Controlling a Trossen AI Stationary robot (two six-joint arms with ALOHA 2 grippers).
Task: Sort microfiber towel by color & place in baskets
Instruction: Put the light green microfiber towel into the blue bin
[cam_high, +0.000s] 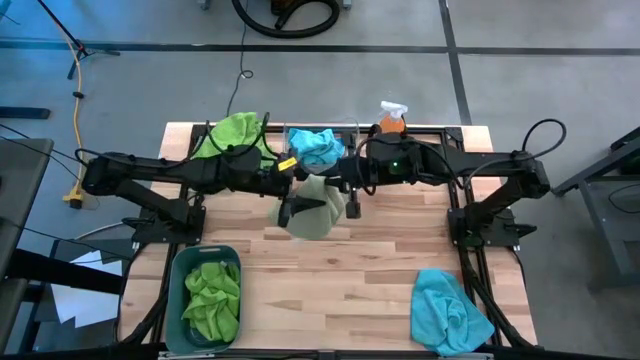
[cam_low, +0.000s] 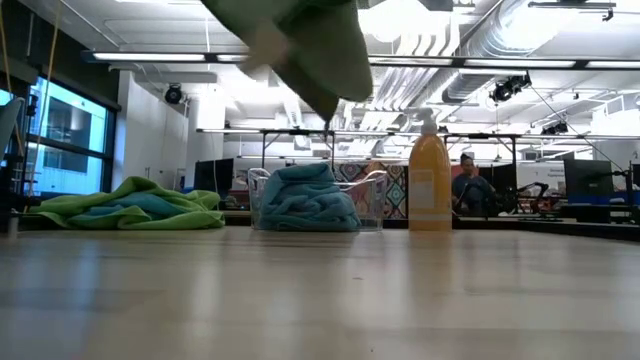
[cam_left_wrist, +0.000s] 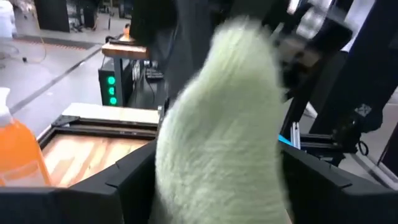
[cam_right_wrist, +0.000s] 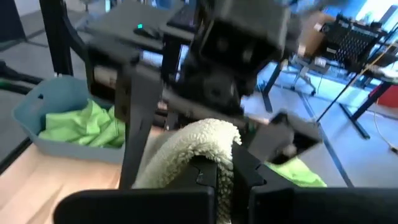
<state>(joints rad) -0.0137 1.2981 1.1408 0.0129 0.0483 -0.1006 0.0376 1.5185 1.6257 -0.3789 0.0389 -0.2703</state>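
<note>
A pale green microfiber towel (cam_high: 315, 215) hangs above the table's middle, with my right gripper (cam_right_wrist: 217, 177) shut on it. My left gripper (cam_left_wrist: 217, 186) is open, its fingers standing on either side of the same towel (cam_left_wrist: 217, 124). The teal-grey basket (cam_high: 176, 275) at the near left holds lime green towels (cam_high: 212, 298). At the far edge, the clear basket (cam_high: 342, 140) holds a turquoise towel (cam_high: 316, 147). Another turquoise towel (cam_high: 448, 310) lies at the near right. A green pile (cam_high: 235, 135) lies at the far left. My right gripper pinches a bunched fold of the pale green towel (cam_right_wrist: 205, 140) between its two shut fingers, coming nearly level from the table's right. The towel hangs below the fingers, its lowest tip (cam_low: 328, 112) clear of the table. My left gripper's open fingers (cam_left_wrist: 124, 180) flank the towel; I cannot tell whether they touch it.
An orange spray bottle (cam_high: 392, 118) stands at the far edge, right of the clear basket. Bare wood lies between the teal-grey basket and the near-right turquoise towel. Both arms meet over the table's middle. A person (cam_low: 468, 185) sits in the room beyond.
</note>
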